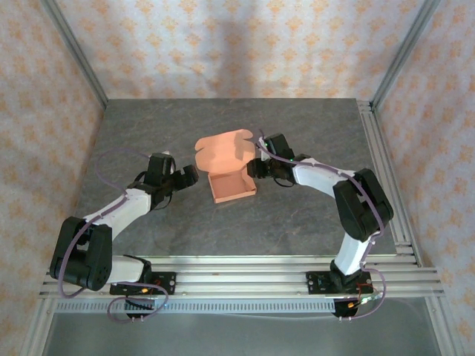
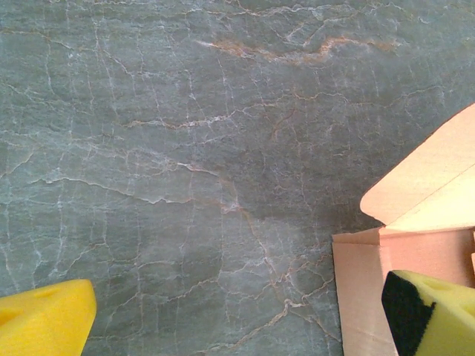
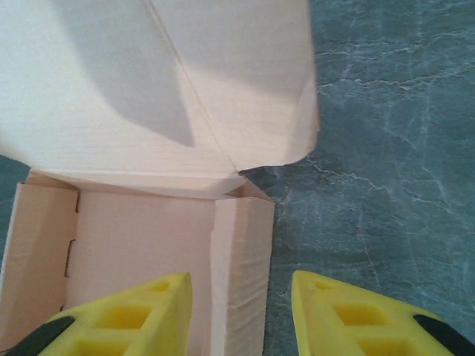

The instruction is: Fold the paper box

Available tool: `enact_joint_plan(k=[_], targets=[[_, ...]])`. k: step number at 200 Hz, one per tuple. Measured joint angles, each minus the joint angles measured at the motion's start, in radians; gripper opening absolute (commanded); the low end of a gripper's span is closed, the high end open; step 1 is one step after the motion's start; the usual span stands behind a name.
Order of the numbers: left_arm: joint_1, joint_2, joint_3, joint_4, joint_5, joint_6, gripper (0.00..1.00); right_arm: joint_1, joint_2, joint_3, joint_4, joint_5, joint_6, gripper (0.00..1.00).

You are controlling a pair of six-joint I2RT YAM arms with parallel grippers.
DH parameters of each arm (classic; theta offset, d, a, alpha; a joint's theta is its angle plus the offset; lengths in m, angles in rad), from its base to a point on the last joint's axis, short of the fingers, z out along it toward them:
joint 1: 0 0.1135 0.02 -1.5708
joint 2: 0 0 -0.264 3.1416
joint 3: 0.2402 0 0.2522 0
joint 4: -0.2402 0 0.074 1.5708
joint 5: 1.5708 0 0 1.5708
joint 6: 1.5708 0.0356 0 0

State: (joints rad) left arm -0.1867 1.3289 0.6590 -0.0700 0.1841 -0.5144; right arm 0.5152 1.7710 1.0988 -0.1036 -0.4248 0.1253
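The salmon-orange paper box (image 1: 233, 185) sits mid-table as a low open tray, with its lid flap (image 1: 223, 152) raised behind it. My right gripper (image 1: 256, 169) is at the tray's right side. In the right wrist view this gripper (image 3: 241, 311) is open and straddles the box's right wall (image 3: 249, 259), with one yellow finger (image 3: 141, 319) inside the tray and the other (image 3: 349, 315) outside over the table. My left gripper (image 1: 189, 178) stands wide open just left of the box. In the left wrist view, that gripper (image 2: 237, 319) has only bare table between its fingers, and the box corner (image 2: 364, 289) is at the right.
The grey marbled table (image 1: 148, 126) has aluminium rails along its near edge (image 1: 237, 271) and right side (image 1: 382, 163). Patterned walls enclose the back and both sides.
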Motion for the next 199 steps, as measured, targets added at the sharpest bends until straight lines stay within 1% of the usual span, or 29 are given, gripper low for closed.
enact_joint_plan(k=[53,72,92,109,136,154,173,199], targets=[[0.000,-0.016,-0.013,0.000,0.000,0.011,1.00,0.000,0.080,0.014,-0.012,-0.066,0.010,0.27],[0.000,-0.016,-0.013,0.000,0.000,0.011,1.00,0.000,0.097,0.021,-0.023,-0.072,0.011,0.23],[0.000,-0.016,-0.013,0.000,0.000,0.011,1.00,0.004,0.106,0.035,-0.039,-0.059,0.009,0.21],[0.000,-0.016,-0.013,0.000,0.000,0.010,1.00,0.015,0.106,0.051,-0.066,-0.013,0.002,0.21],[0.000,-0.018,-0.013,-0.005,-0.014,0.007,1.00,0.063,0.126,0.115,-0.146,0.138,-0.031,0.17],[0.000,-0.032,-0.013,-0.023,-0.041,0.005,1.00,0.090,0.141,0.145,-0.181,0.209,-0.047,0.14],[0.003,-0.057,-0.013,-0.041,-0.066,-0.002,1.00,0.098,0.141,0.147,-0.196,0.248,-0.062,0.13],[0.014,-0.094,-0.014,-0.070,-0.100,-0.014,1.00,0.094,0.138,0.147,-0.196,0.256,-0.071,0.13]])
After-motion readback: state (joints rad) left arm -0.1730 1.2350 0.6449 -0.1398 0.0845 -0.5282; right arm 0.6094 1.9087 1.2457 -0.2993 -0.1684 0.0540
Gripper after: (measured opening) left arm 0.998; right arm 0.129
